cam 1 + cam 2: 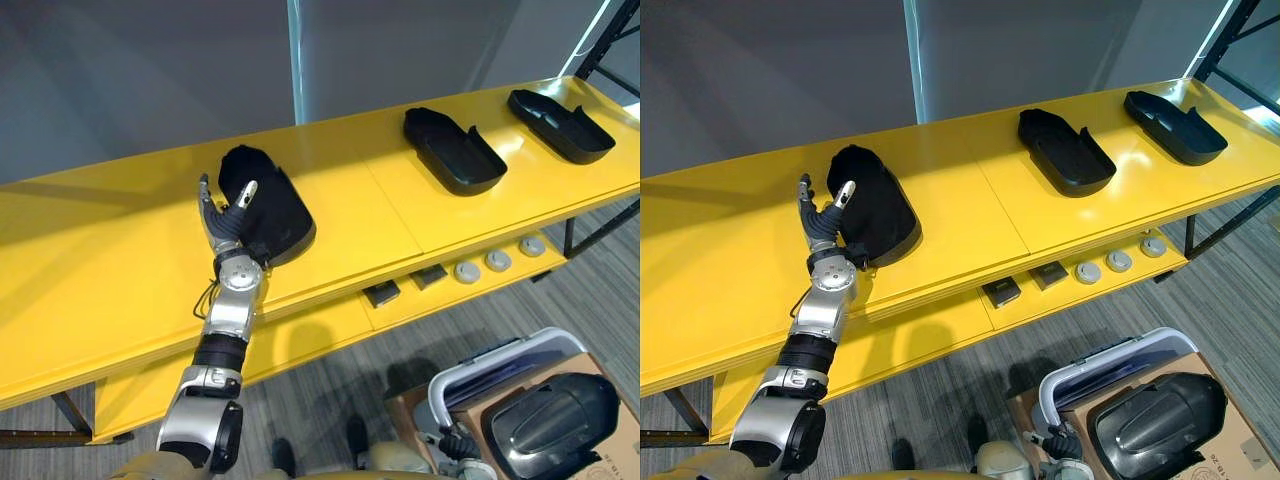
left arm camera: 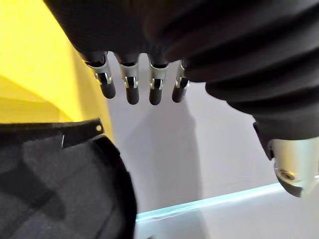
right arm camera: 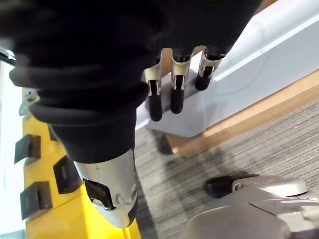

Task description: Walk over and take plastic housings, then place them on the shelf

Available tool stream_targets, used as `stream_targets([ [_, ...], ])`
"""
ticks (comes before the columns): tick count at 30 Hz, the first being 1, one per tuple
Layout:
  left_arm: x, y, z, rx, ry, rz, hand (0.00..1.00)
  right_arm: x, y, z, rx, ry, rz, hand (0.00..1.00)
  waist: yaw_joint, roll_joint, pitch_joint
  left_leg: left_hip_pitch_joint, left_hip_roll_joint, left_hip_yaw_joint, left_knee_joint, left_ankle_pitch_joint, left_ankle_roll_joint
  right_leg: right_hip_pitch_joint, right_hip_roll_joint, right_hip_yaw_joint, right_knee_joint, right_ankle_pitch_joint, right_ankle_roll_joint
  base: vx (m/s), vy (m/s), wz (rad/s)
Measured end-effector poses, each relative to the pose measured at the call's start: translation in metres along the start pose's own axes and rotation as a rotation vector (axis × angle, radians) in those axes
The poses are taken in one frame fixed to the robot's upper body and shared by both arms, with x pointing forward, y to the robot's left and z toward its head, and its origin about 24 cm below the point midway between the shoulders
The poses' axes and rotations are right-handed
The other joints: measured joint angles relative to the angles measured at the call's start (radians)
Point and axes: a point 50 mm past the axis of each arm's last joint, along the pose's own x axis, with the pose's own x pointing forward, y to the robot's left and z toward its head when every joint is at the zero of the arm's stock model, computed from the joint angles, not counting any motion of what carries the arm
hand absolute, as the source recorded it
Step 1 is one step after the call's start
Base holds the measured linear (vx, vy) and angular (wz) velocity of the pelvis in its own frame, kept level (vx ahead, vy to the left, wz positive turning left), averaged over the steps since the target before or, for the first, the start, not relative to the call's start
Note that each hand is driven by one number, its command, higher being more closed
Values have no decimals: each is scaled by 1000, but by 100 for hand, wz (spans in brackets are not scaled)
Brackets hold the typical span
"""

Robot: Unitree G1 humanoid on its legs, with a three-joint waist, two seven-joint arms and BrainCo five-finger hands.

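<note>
**Left hand open beside the left-most housing: handling notes**

- Three black plastic housings are seen on the top board of the yellow shelf (image 1: 100, 250). The left housing (image 1: 275, 205) appears to lie hollow side up. The middle housing (image 1: 455, 150) and the far housing (image 1: 560, 125) lie hollow side up, well apart from each other.
- A fourth housing (image 1: 555, 415) is seen in a cardboard box (image 1: 620, 440) on the floor at lower right, beside a pale crate (image 1: 500, 365).
- The left hand (image 1: 225, 222) is raised at the near side of the left housing. Its fingers (image 2: 132, 87) are straight and apart, and nothing is clasped. The thumb lies over the housing's edge, but contact cannot be confirmed.
- The right hand (image 3: 177, 89) hangs low by the crate. Its fingers are loose and nothing is held.
- Small black blocks (image 1: 382, 293) and grey discs (image 1: 498, 261) are noted on the lower board.

Handling, as judged:
- The housings look like thin moulded shells. They are likely light and stiff, and unlikely to be hurt by a firm hold.
- The smooth dome is expected to be slippery, so a grip over the crown would probably slide off.
- A hold across the narrow width is advised, with the thumb on one flank and the fingers on the other, low near the rim.
- On the hollow-up housings the rim wall could be pinched instead.
- The boxed housing is judged to be the one left to fetch.
</note>
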Motion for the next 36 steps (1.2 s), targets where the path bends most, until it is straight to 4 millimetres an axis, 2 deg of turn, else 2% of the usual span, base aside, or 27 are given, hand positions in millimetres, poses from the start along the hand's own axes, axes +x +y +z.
stream_targets([
  [2, -3, 1, 3, -2, -17, -2, 0, 0, 0, 0, -2, -1, 2, 0, 1, 1, 0, -1, 0, 0, 0, 0, 0, 0, 0, 0, -3, 0, 0, 0, 0, 0],
  [4, -15, 2, 4, -3, -43, -21, 0, 0, 1, 0, -4, 0, 4, 0, 2, 7, -4, 0, 0, 0, 0, 0, 0, 3, 0, 0, -7, 0, 0, 0, 0, 0],
  [5, -26, 0, 5, 7, -65, -50, 100, 0, 0, -1, -4, 3, 3, 0, 6, 10, -6, 0, -1, -1, 0, 0, 0, 4, 0, -1, -8, 0, 0, 0, 0, 0],
  [8, -54, -14, 7, 60, -132, -166, 100, -1, -2, -5, -10, 15, -1, 0, 27, 13, -5, -2, 0, -6, 5, 0, 0, 6, 0, -5, -10, 0, 0, 9, 2, 4],
  [11, -79, -24, 0, 138, -165, -288, 100, -1, -2, -4, -12, 8, -1, 0, 25, 15, -5, -1, 0, -5, 4, 0, 0, 7, 0, -5, -11, 0, 0, 0, 1, 2],
  [14, -95, -31, -4, 209, -200, -377, 100, -1, -2, -3, -19, -4, 2, 0, 25, 18, -6, -4, 0, -4, 0, 0, 0, 3, 0, -5, -11, -4, 5, -36, 3, -1],
  [19, -109, -37, -6, 300, -263, -452, 100, -1, -4, -4, -23, -7, -2, 0, 25, 30, -15, -11, 0, -4, 0, -4, -5, -4, 0, -4, -14, -7, 9, -8, 0, 0],
  [25, -118, -45, -7, 328, -287, -522, 100, -1, -4, -5, -24, -1, -3, 0, 25, 29, -21, -20, 0, -4, 0, -4, -3, -5, 0, -7, -30, -5, 13, 7, 0, 0],
  [36, -124, -49, -32, 407, -208, -585, 100, 0, -4, -7, -26, 13, -2, 0, 23, 23, -28, -19, 0, 1, 5, -7, 0, -3, 1, -3, -34, 2, 9, 17, 4, -1],
])
